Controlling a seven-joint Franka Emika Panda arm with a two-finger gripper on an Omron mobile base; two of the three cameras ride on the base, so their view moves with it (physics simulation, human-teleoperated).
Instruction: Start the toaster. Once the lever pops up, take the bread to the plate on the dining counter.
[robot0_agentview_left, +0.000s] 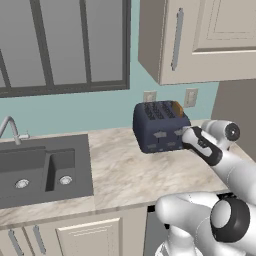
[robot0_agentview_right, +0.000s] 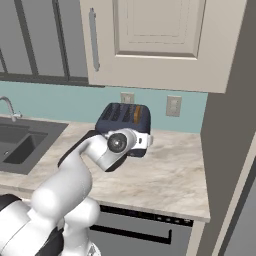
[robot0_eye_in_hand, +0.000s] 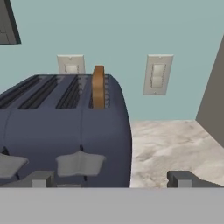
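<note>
Both fingertips (robot0_eye_in_hand: 41, 178) stand spread wide apart along the bottom of the hand view, holding nothing; one sits in front of the toaster (robot0_eye_in_hand: 65, 131) face, the other off to the right over bare worktop (robot0_eye_in_hand: 175, 144). The gripper (robot0_eye_in_hand: 111, 179) is brought in low and level with the front of the toaster, probably so that a finger can come down on one of the grey levers (robot0_eye_in_hand: 81, 162) at lower centre of that frame.

Bread (robot0_eye_in_hand: 98, 86) stands upright in the rightmost slot, its top edge poking above the dark blue body at upper centre. That suits the job: it has to be pushed down before toasting starts, so I judge the first step is not yet done.

From the left base view the toaster (robot0_agentview_left: 160, 126) sits at the back of the worktop, right of the sink (robot0_agentview_left: 42, 167), near the wall sockets (robot0_agentview_left: 190, 97).
</note>
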